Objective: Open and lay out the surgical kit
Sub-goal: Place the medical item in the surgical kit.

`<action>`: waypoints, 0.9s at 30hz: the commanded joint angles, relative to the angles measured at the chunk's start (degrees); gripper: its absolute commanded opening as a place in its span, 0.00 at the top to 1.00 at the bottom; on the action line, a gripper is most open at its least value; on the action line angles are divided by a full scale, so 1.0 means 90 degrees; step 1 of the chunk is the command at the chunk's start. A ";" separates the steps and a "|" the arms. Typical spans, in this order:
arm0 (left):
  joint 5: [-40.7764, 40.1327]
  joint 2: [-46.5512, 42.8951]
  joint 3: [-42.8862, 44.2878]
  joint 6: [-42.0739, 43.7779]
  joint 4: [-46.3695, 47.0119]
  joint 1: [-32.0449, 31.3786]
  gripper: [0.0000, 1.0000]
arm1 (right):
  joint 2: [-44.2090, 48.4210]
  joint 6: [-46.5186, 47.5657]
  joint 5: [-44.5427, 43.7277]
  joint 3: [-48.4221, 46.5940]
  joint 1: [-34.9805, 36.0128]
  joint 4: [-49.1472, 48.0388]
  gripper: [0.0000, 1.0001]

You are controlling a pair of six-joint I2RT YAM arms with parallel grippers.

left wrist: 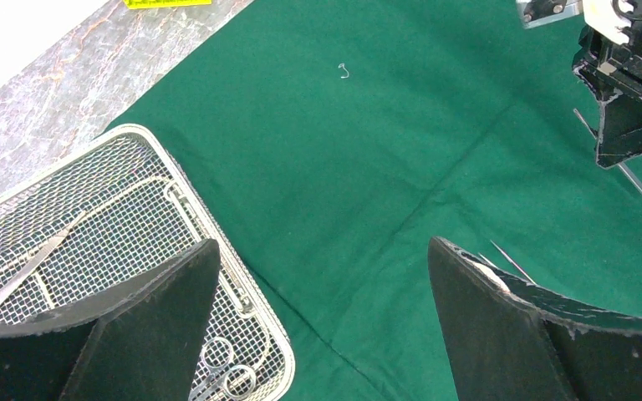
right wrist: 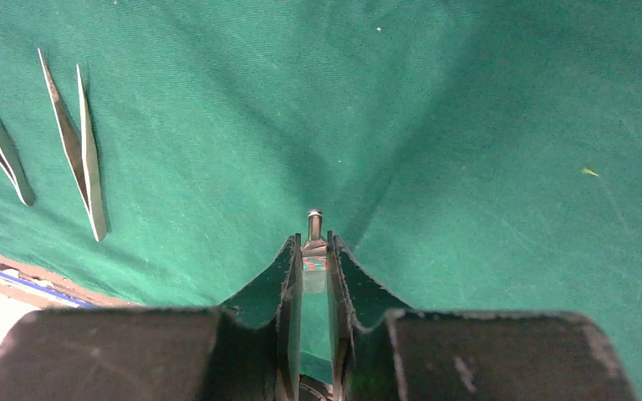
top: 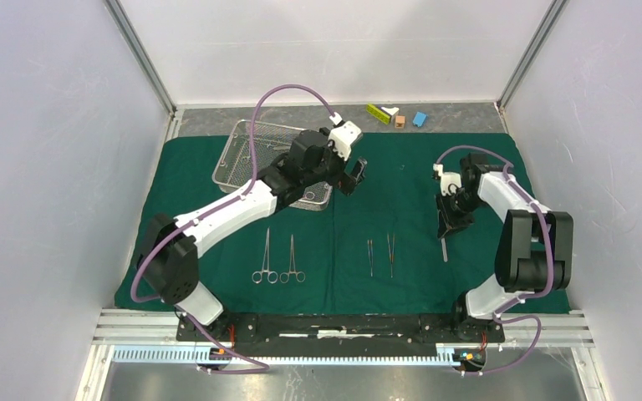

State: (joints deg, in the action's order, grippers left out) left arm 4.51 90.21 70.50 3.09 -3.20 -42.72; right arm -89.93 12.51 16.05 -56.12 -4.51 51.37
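Note:
The dark green drape [top: 401,167] lies spread flat. The silver wire-mesh tray [top: 242,146] sits at its back left and still holds ring-handled scissors [left wrist: 226,373] and a slim steel tool [left wrist: 25,269]. Two ring-handled clamps [top: 266,259] [top: 292,259] and two tweezers [top: 369,257] [top: 391,255] lie in a row near the front. My left gripper [top: 353,177] hangs open and empty just right of the tray [left wrist: 92,217]. My right gripper [top: 450,224] is shut on a slim steel instrument [right wrist: 314,222], held low over the drape at the right, its end [top: 444,249] pointing to the front.
Small yellow-green [top: 378,114], brown [top: 399,120] and blue [top: 420,119] blocks lie on the grey table strip behind the drape. White walls and metal frame posts close in the back and both sides. The tweezers [right wrist: 84,142] lie left of my right gripper.

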 commanded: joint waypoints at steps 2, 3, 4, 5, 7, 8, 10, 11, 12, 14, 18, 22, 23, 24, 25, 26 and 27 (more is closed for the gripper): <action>-0.0145 0.0215 0.0433 -0.0036 -0.0158 0.0102 0.00 | -0.0236 0.0030 0.0021 -0.0380 -0.0016 0.0274 1.00; -0.0158 0.0247 0.0479 -0.0036 -0.0185 0.0110 0.00 | -0.0320 0.0063 0.0000 -0.0449 -0.0016 0.0336 1.00; -0.0170 0.0275 0.0529 -0.0041 -0.0221 0.0126 0.00 | -0.0408 0.0097 -0.0005 -0.0529 -0.0016 0.0408 1.00; -0.0186 0.0311 0.0588 -0.0040 -0.0248 0.0134 0.00 | -0.0493 0.0125 -0.0022 -0.0618 -0.0016 0.0485 1.00; -0.0227 0.0355 0.0702 -0.0022 -0.0305 0.0156 0.00 | -0.0635 0.0184 -0.0020 -0.0793 -0.0016 0.0627 1.00; -0.0253 0.0381 0.0737 -0.0007 -0.0326 0.0166 0.00 | -0.0684 0.0232 -0.0032 -0.0896 -0.0016 0.0724 1.00; -0.0280 0.0429 0.0788 0.0015 -0.0346 0.0185 0.00 | -0.0763 0.0333 -0.0117 -0.1104 -0.0016 0.0864 1.00; -0.0301 0.0444 0.0810 0.0018 -0.0346 0.0186 0.00 | -0.0746 0.0384 -0.0167 -0.1157 -0.0016 0.0916 1.00; -0.0309 0.0464 0.0811 0.0018 -0.0347 0.0185 0.00 | -0.0703 0.0453 -0.0226 -0.1157 -0.0019 0.0935 1.00; -0.0316 0.0504 0.0820 0.0018 -0.0347 0.0186 0.00 | -0.0647 0.0596 -0.0350 -0.1204 -0.0016 0.0997 0.99; -0.0267 0.0520 0.0811 -0.0095 -0.0338 0.0186 0.00 | -0.0527 0.0797 -0.0480 -0.1160 -0.0017 0.1013 0.97; -0.0254 0.0374 0.0700 -0.0133 -0.0268 0.0185 0.00 | -0.0499 0.1152 -0.0633 -0.1061 -0.0016 0.1045 0.97; -0.0258 0.0327 0.0642 -0.0131 -0.0237 0.0186 0.00 | -0.0448 0.1161 -0.0743 -0.1007 -0.0016 0.0996 0.97; -0.0263 0.0271 0.0584 -0.0119 -0.0204 0.0186 0.00 | -0.0340 0.1186 -0.0794 -0.0925 -0.0016 0.0948 0.98; -0.0276 0.0241 0.0543 -0.0107 -0.0184 0.0186 0.00 | -0.0249 0.1197 -0.0797 -0.0856 -0.0016 0.0904 0.98; -0.0272 0.0199 0.0511 -0.0109 -0.0172 0.0186 0.00 | -0.0160 0.1198 -0.0805 -0.0823 -0.0016 0.0884 0.98; -0.0260 0.0163 0.0481 -0.0108 -0.0162 0.0181 0.00 | -0.0131 0.1207 -0.0819 -0.0834 -0.0016 0.0893 0.98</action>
State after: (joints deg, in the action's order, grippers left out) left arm 2.55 94.67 75.55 3.09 -7.11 -41.17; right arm -95.37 21.12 10.39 -64.38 -4.51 59.18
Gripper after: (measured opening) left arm 0.994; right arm 0.180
